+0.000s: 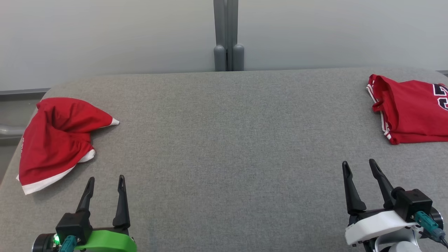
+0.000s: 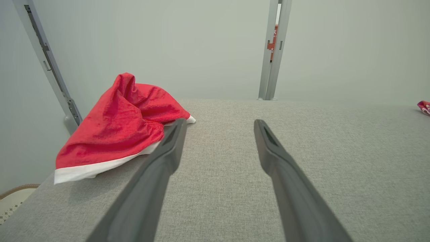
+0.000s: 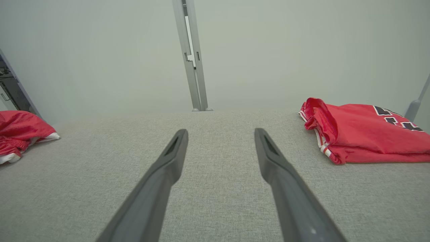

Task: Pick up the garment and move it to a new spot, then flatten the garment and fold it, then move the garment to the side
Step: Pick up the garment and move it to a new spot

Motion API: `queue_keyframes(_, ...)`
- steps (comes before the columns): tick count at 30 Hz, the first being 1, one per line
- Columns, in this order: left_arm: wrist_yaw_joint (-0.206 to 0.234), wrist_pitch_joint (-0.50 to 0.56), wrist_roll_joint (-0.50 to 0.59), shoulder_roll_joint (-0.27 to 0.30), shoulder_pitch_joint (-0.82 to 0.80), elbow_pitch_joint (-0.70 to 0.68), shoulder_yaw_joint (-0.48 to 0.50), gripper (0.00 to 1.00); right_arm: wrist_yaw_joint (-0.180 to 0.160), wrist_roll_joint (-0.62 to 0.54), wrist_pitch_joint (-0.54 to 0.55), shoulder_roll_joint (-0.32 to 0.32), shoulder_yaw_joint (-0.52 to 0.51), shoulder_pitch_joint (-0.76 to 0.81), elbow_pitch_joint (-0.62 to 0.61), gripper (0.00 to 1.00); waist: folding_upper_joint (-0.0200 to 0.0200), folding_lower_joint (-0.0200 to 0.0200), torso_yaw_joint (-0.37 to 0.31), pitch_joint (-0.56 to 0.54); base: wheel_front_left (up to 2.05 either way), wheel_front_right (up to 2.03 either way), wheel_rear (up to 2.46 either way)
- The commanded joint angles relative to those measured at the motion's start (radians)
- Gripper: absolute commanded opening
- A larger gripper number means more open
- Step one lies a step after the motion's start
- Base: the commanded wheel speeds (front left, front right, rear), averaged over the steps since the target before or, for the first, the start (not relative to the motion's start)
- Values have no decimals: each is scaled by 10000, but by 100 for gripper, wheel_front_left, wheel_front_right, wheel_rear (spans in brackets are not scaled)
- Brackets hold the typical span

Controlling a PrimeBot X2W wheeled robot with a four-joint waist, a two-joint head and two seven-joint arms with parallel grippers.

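Left hand (image 1: 106, 177) and right hand (image 1: 358, 161) stand spread, empty. Crumpled garment (image 1: 56, 140) lies at the counter's (image 1: 224, 140) left edge, near your left hand. Pinch a raised fold deeply; lift clear before carrying it centreward.

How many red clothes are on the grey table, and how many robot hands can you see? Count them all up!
Red clothes: 2, the crumpled red garment and the folded red jersey
Grippers: 2, the left gripper and the right gripper, both open
Total: 4
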Motion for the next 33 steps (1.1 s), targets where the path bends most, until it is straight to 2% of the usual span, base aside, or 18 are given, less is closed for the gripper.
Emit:
queue_keyframes(1,9,4,25,2,-125,2,61,100,-19,15,-29,4,-7,74,30,100,0,0,36,-3,0,0,0)
queue_keyframes(12,33,4,131,5,-137,-33,245,100,-19,93,-30,69,111,140,37,100,0,0,826,7,0,0,0)
queue_keyframes(33,15,4,186,50,93,-55,935,100,-19,128,-29,60,449,-30,250,100,0,0,3653,196,0,0,0)
